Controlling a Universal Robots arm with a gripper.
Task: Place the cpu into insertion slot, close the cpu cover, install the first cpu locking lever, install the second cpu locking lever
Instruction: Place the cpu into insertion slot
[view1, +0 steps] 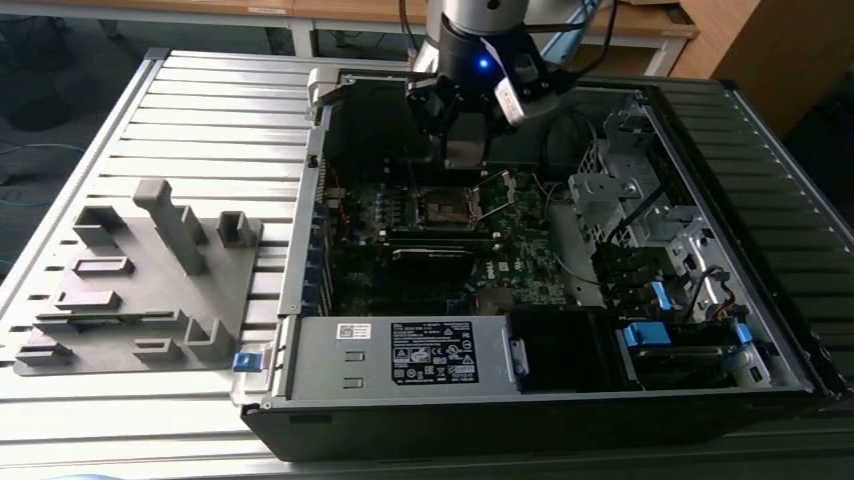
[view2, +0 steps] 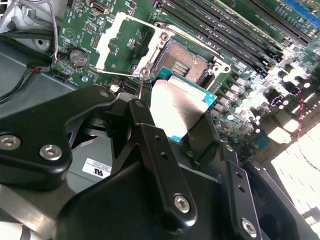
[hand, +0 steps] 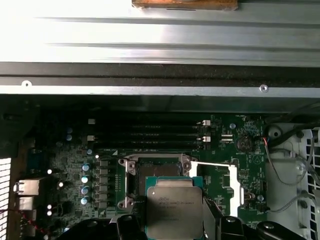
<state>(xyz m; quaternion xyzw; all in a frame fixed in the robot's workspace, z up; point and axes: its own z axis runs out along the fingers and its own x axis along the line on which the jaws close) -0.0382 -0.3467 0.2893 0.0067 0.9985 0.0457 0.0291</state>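
Grips the cpu (view2: 177, 107) by two opposite edges in the narrowed end effector (view2: 175, 129), grey metal top upward, sides square with the insertion slot (hand: 157, 167) close below. Hovers beside the flipped-open cpu cover (view2: 105, 40).

Strong glare whitens the slatted table (hand: 160, 35) in the first wrist view; the motherboard (hand: 65, 160) lies dim.
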